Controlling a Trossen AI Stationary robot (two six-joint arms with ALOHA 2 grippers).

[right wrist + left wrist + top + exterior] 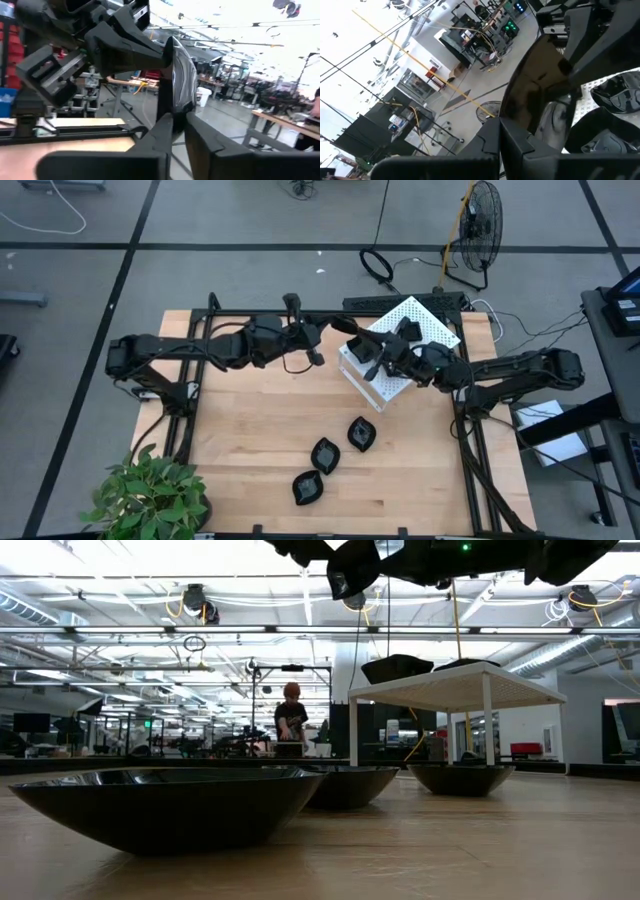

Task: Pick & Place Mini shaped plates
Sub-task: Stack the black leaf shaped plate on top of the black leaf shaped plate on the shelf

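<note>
Both my jaws pinch one black plate (181, 82) above the white box (425, 325), at twelve o'clock from three plates (325, 455) on the tabletop (250, 430).

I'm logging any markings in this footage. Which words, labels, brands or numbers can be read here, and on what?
None can be read.
The black plates, the white box and both arms show no lettering.
Signs and screens in the room behind the table in the low view are too small and blurred to read.
</note>
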